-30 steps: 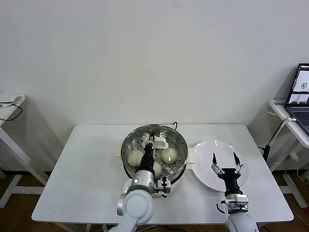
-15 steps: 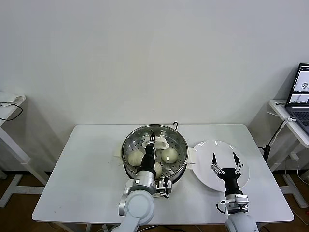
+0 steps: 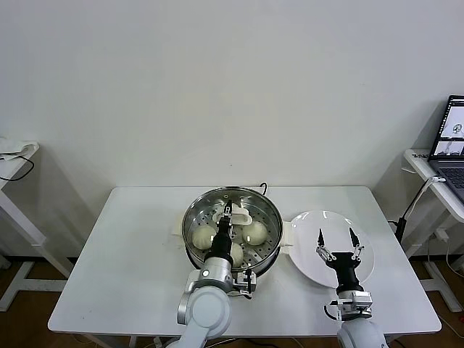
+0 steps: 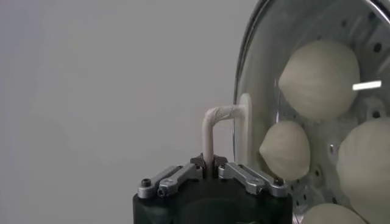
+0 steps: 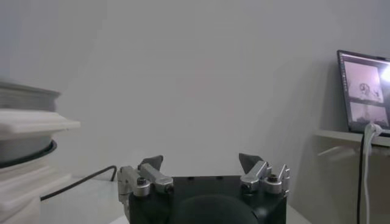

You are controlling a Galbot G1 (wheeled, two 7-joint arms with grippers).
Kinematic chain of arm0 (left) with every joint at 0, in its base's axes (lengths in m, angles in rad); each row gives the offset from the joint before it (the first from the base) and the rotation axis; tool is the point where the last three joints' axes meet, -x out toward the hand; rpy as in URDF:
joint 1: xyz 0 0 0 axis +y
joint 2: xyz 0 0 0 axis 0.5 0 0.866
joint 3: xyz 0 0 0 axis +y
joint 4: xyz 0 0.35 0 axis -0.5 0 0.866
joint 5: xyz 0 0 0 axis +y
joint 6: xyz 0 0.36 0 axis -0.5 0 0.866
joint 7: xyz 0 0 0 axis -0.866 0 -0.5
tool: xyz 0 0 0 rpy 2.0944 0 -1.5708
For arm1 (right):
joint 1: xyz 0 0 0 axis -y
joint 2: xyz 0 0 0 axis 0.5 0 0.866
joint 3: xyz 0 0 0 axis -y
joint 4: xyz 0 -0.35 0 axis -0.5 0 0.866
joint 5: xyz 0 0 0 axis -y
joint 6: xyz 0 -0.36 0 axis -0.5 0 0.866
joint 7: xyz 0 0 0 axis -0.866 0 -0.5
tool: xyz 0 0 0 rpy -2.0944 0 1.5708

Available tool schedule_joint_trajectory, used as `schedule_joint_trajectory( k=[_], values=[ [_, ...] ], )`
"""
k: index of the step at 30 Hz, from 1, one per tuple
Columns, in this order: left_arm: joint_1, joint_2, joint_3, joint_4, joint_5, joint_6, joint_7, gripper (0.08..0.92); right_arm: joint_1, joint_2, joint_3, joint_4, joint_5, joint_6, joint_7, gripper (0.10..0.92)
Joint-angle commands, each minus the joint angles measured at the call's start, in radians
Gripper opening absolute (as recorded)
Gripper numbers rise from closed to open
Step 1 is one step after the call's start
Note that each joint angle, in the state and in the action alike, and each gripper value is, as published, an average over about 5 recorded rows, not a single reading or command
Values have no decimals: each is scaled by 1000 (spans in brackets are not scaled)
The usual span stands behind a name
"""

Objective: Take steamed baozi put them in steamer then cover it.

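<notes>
Taking the steamer (image 3: 232, 226) at the middle of the white table (image 3: 130, 254) as the landmark: nearest the robot, the left gripper (image 3: 228, 214) reaches in over the steamer's near rim, its arm hiding the near part of the pot. Its fingers are pinched tight on the cream-white handle (image 4: 218, 131) of the cover (image 4: 259, 91), which in the left wrist view shows as a clear glass pane with a metal rim lying over the steamer's mouth. Through the glass the steamed baozi (image 4: 320, 76) sit on the perforated tray; in the head view three buns show around the gripper, and the wrist view shows four.

To the right of the steamer, and well apart from it, the right gripper (image 3: 336, 238) hangs idle over a flat white plate (image 3: 313, 257) with its fingers spread wide and nothing between them. The plate lies just beside the steamer's right handle.

Behind the steamer a dark cable (image 3: 264, 187) runs off the table's far edge. Far off to the steamer's right, a laptop (image 3: 451, 141) stands open on a side table (image 3: 419, 163); far to the left is another side table (image 3: 18, 152) with a cable on it.
</notes>
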Motion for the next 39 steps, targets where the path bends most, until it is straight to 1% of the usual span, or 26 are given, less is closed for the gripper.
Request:
schedule_joint_trajectory(
  k=[1,10,13,19,21,24,27,30,33,34,36,39],
  values=[
    [7,2,0,-14,5,0,-1,222,-1,2,0,1,-1,0,0,823],
    [44,42,19,-127,-45,14,5,471,0,3,-2,4,-1,-2,0,823],
    [78,74,26,-191,-86,23,9,558,1,1,-1,7,-1,-7,0,823],
    [182,156,7,-364,-175,31,11,731,2,-3,1,23,25,-46,6,823],
    [220,191,-18,-419,-238,32,9,782,4,-5,1,30,45,-65,11,823],
    [277,242,-114,-487,-399,27,-18,817,0,-9,9,48,80,-92,7,823],
    [309,261,-256,-513,-642,4,-105,822,-13,-11,23,71,134,-101,-9,823],
    [317,236,-424,-467,-1011,-90,-222,822,-28,-8,40,86,176,-79,-28,823],
    [309,207,-581,-348,-1359,-233,-299,823,-44,-5,61,98,204,-65,-40,823],
    [305,201,-622,-301,-1449,-263,-308,823,-50,-4,68,102,213,-62,-41,823],
    [299,194,-693,-202,-1571,-324,-299,823,-60,-2,82,106,227,-58,-44,823],
    [298,194,-774,-71,-1687,-436,-240,823,-74,1,99,108,234,-54,-45,823]
  ],
)
